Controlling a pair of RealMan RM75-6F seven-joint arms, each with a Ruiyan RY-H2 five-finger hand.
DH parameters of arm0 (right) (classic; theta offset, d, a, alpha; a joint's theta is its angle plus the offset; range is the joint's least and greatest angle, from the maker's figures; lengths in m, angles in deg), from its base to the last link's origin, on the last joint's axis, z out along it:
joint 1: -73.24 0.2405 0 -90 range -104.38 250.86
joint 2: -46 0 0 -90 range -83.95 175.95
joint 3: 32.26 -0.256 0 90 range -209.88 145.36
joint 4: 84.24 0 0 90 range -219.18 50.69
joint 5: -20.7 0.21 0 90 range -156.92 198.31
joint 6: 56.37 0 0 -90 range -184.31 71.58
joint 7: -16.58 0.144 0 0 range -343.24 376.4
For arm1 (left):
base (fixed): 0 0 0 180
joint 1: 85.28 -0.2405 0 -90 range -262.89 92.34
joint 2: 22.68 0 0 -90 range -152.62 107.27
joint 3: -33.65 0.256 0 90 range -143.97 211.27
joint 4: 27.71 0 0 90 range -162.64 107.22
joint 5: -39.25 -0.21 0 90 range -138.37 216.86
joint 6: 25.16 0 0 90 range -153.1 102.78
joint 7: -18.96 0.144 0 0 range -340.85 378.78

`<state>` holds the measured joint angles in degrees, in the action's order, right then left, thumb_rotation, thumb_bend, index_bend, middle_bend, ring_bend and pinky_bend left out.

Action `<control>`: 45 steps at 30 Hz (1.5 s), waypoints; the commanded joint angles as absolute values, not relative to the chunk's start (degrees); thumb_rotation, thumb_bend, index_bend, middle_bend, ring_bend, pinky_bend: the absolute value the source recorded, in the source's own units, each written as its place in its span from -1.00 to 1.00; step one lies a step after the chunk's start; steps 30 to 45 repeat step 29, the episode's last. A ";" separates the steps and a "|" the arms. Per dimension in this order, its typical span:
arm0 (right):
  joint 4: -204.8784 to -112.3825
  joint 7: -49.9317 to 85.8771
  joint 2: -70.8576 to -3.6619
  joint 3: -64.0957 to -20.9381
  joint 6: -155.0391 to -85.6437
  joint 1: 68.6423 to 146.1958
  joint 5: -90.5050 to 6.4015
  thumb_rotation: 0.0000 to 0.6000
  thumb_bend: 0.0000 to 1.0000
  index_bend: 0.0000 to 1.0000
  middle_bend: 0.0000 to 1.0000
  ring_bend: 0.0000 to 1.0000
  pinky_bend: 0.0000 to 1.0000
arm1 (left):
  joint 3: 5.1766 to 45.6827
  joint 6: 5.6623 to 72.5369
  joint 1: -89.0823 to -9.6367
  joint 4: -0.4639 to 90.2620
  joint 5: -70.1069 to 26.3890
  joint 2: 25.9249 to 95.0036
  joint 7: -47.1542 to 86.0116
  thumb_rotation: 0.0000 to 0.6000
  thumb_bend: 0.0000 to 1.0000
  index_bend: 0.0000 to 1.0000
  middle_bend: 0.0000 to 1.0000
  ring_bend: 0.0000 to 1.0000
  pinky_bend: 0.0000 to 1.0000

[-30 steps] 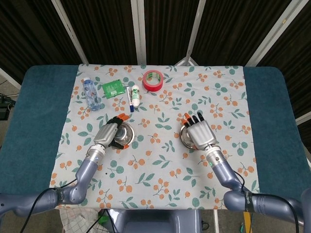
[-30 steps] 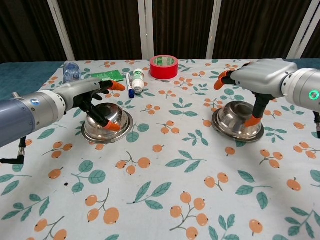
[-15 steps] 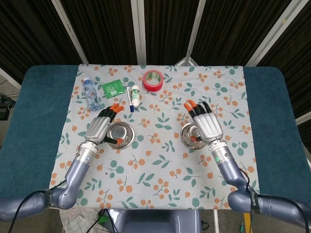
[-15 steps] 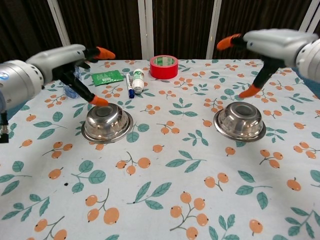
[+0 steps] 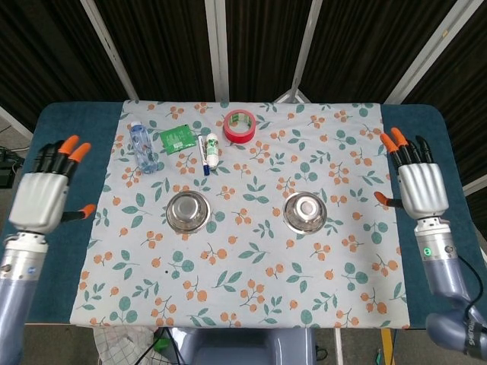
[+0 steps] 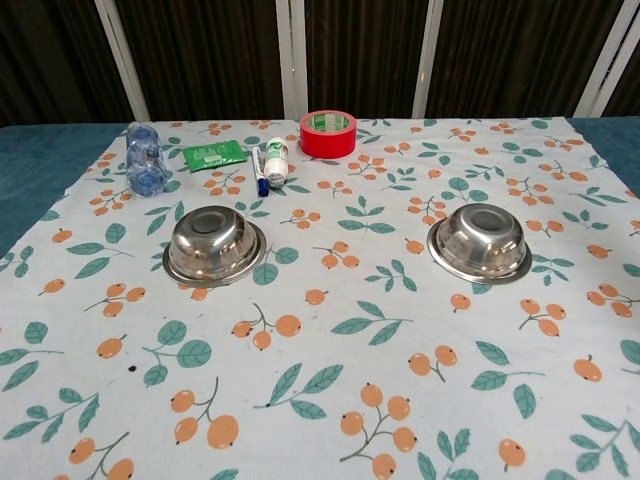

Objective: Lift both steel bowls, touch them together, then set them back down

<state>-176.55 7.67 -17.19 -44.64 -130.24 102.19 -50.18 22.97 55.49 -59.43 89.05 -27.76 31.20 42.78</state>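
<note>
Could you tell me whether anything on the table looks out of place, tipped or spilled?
Both steel bowls rest upside down, rims on the cloth. The water bottle lies on its side. Nothing looks spilled or damaged.

L bowl [image 5: 188, 211]: centre-left of frame, on cloth [image 5: 251, 266].
R bowl [image 5: 307, 212]: centre-right, well apart.
Tape [image 5: 239, 125]: upper centre.
Bottle [image 5: 142, 147]: upper left.

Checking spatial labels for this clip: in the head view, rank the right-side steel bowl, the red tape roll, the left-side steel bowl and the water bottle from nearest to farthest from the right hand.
1. Right steel bowl, nearest the right hand.
2. Red tape roll, top centre.
3. Left steel bowl, left of centre.
4. Water bottle, far left.
</note>
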 commanded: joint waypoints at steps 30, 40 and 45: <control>-178.06 6.48 -17.30 -26.63 -155.93 75.30 -83.61 1.00 -1.00 -0.74 -1.00 -0.73 -0.90 | 39.49 71.78 -87.18 73.24 -52.61 31.47 18.48 1.00 -1.00 -0.55 -1.00 -1.00 -0.91; -178.06 6.48 -17.30 -26.63 -155.93 75.30 -83.61 1.00 -1.00 -0.74 -1.00 -0.73 -0.90 | 39.49 71.78 -87.18 73.24 -52.61 31.47 18.48 1.00 -1.00 -0.55 -1.00 -1.00 -0.91; -178.06 6.48 -17.30 -26.63 -155.93 75.30 -83.61 1.00 -1.00 -0.74 -1.00 -0.73 -0.90 | 39.49 71.78 -87.18 73.24 -52.61 31.47 18.48 1.00 -1.00 -0.55 -1.00 -1.00 -0.91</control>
